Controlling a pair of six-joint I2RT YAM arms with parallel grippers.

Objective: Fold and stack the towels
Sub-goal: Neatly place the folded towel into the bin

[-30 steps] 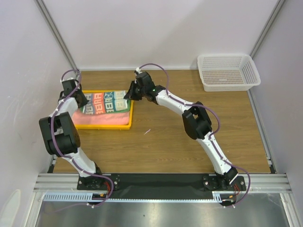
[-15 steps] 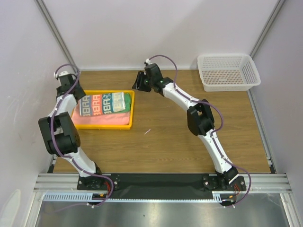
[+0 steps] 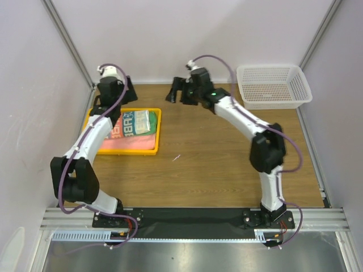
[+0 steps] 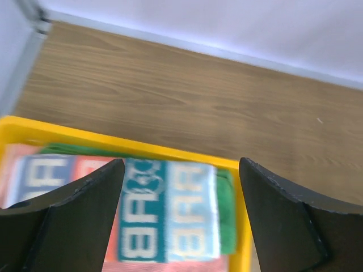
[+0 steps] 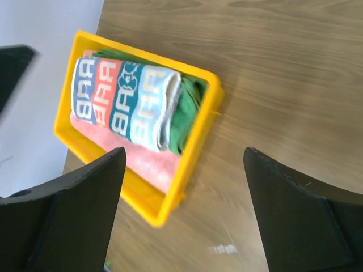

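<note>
Top external: left pincer (image 3: 116, 93) and right pincer (image 3: 178, 92) released, clear of towels (image 3: 136, 122) inside tray (image 3: 142, 152) rim.

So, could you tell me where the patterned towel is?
It's far left in the top view: the patterned towel lies atop the green towel and pink towel in the yellow tray.

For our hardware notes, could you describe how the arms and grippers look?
The left arm and right arm have white links, bulky black joints and looping purple cables. The right one carries a green light. The left gripper and right gripper have black wedge-shaped fingers.
</note>
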